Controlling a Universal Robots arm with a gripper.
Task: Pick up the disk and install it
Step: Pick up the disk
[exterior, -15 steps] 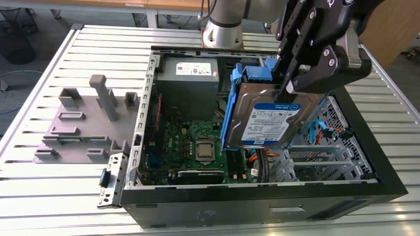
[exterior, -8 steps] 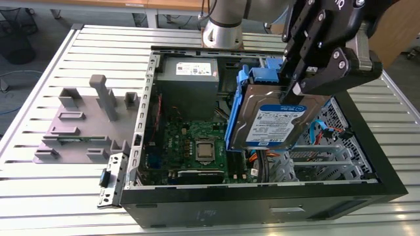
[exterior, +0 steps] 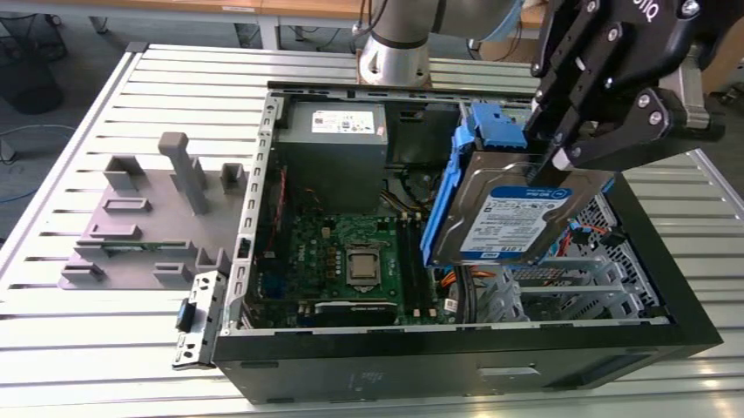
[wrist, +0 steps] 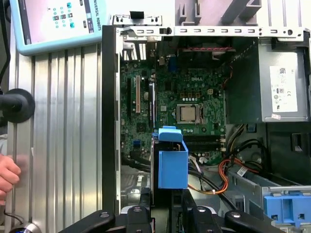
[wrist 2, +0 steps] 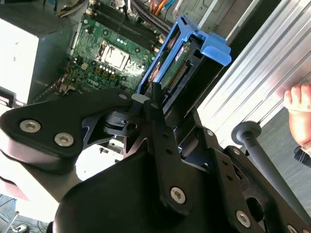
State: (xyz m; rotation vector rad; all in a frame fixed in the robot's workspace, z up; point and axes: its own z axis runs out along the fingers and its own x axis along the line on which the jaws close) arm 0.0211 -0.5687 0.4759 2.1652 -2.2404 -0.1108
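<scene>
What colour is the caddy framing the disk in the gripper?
Bright blue caddy around the silver disk; clearest in the exterior view.

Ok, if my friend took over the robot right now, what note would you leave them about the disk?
Grip: the gripper is shut on the disk, clamping its upper edge.
Where: the disk hangs tilted over the open computer case, on the exterior view's right, beside the motherboard.
Done: the disk is picked up.
Left: it is not yet installed and sits in no bay.
</scene>
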